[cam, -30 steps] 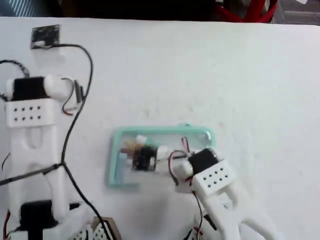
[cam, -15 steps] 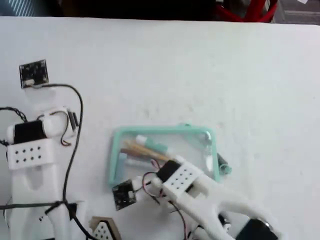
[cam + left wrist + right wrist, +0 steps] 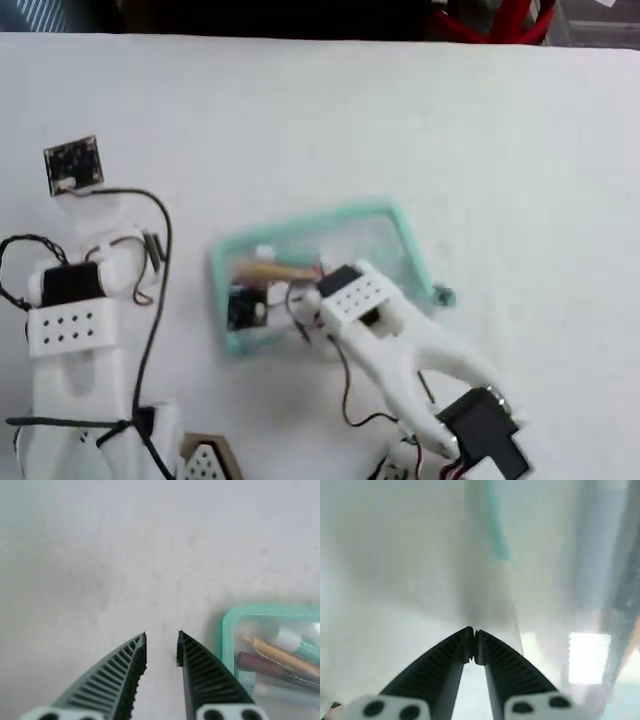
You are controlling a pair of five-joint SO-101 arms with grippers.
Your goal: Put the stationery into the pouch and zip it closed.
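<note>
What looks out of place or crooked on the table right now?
The pouch lies askew, its far edge slanting against the table's back edge, with the right gripper shut at a crease in its clear face.

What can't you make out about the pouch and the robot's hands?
High view: the right arm covers the pouch's near side.
Right wrist view: the right hand is shut; too close to tell whether it pinches anything.
Left wrist view: the edge cuts off pouch and stationery.
High view: the zip tab is too small to tell if it's closed.
</note>
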